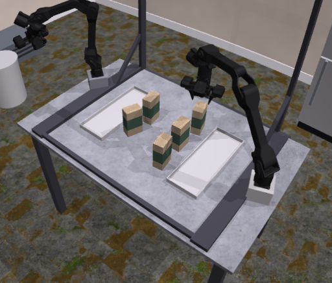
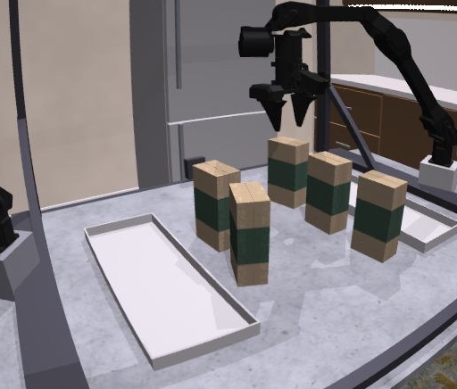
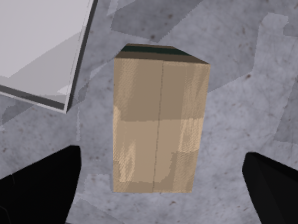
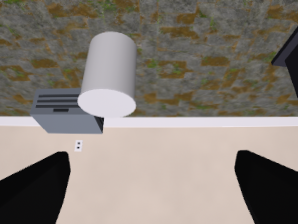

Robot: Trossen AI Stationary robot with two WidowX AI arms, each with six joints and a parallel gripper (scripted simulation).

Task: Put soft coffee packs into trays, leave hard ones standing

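Observation:
Three tan-and-green packs stand upright in a row beside the left arm's tray: the far pack, the middle pack and the near pack. Two more, one pack and another pack, stand beside the right arm's tray. My left gripper is open just above the far pack. My right gripper is open and empty, high beyond the bench. Softness does not show.
Dark frame posts and beams border the bench. A white cylinder and a grey cabinet stand on the floor beyond the right arm's side. Both trays are empty.

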